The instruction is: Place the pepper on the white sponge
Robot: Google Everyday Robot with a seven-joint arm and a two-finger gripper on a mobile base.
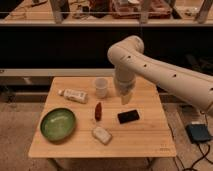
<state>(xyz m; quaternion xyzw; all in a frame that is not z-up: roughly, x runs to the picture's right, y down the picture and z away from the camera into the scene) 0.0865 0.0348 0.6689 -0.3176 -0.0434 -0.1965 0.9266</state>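
pepper (98, 111) lies flat on the table (150, 142) near the middle, long axis running roughly front to back, nothing holding it. white sponge (102, 134) sits just in front of it toward the near edge, close but apparently not touching, its top bare. So nothing of the task is done yet: pepper not gripped, not lifted, not on the sponge. gripper (126, 98) hangs high over the table behind the black rectangle (128, 116) and beside the white cup (101, 87), apart from the pepper; whether it is apart or together, cannot tell. Left to do, by my judgement: come over the pepper, go down, grip, lift, short carry forward, set down on the sponge. Also on the table: green bowl (58, 124) front left in view, white tube (75, 95) back left
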